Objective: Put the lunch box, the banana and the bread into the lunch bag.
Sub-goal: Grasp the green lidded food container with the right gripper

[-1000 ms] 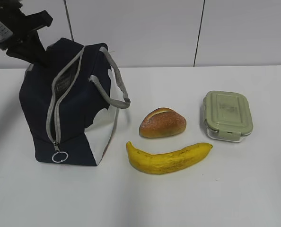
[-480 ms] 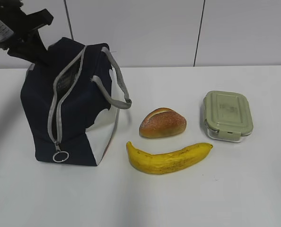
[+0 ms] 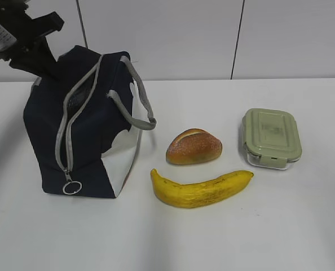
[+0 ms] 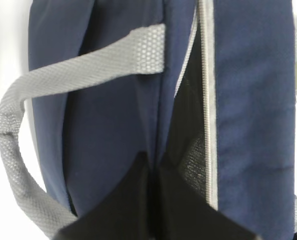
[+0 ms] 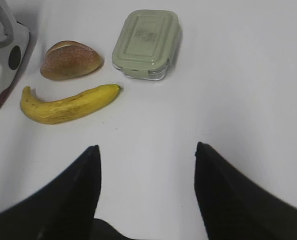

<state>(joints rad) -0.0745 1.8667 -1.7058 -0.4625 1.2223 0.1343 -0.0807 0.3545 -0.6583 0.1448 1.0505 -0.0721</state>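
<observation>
The left gripper [image 4: 151, 200] is pinching the top edge of the bag [image 3: 83, 127] beside the unzipped slit, jaws pressed together on the navy fabric, while the bag is standing upright at the table's [image 3: 269, 226] left with its opening only narrowly parted. The right gripper [image 5: 146, 155] is hovering over bare table with its jaws spread wide and nothing between them. The bread [image 3: 194, 147], banana [image 3: 201, 189] and box [image 3: 270, 138] are all lying outside the bag, to its right, none touching another. The bag is looking soft and floppy, so it is likely needing its rim held apart. The box is probably the stiffest and heaviest item, best taken across its short sides. The bread is likely squashing easily, calling for a light grip across its middle, and the banana is probably balancing best when taken mid-length.
</observation>
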